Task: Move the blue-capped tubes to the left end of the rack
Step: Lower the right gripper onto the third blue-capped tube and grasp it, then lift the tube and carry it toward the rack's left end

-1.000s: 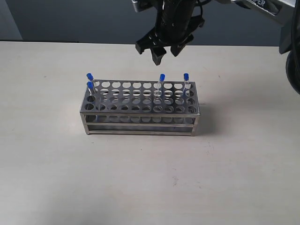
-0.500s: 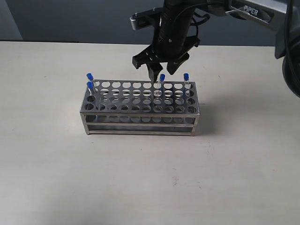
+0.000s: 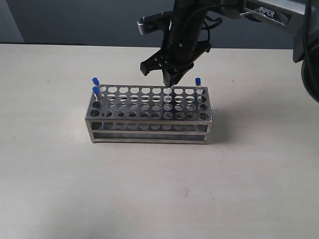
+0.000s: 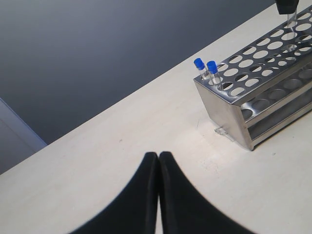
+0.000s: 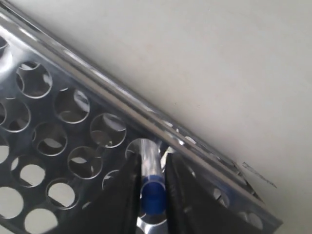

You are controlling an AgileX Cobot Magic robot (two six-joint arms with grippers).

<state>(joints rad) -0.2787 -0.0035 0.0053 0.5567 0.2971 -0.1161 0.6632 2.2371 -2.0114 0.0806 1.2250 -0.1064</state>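
A shiny steel rack (image 3: 149, 113) is seen standing on the pale bench (image 3: 249, 174), with one long side turned toward the exterior camera. Four blue-capped tubes are held upright in its perforated top plate. At the left end, a back-left tube (image 3: 94, 81) is seated in the rear row. A front-left tube (image 3: 95, 91) is seated in the hole just in front of it. Both are also shown by the left wrist camera, side by side at the rack's near corner. A right-end tube (image 3: 198, 82) is placed at the right end of the rear row, alone and untouched.

The fourth tube (image 3: 170, 93) is lodged in the rear row, right of the middle and well apart from the left pair. It is clamped by the right end effector (image 3: 172, 79), which is lowered from above onto its top. In the exterior view the cap is hidden by the black fingers, and only clear glass is seen below them. In the right wrist view the blue cap (image 5: 153, 195) is seen gripped between the two fingers (image 5: 127, 195), with the glass running down into a hole beside the rack's edge rail.

The left end effector (image 4: 158, 158) is pressed together with nothing between its fingers. It is held over bare bench, apart from the rack's left end.
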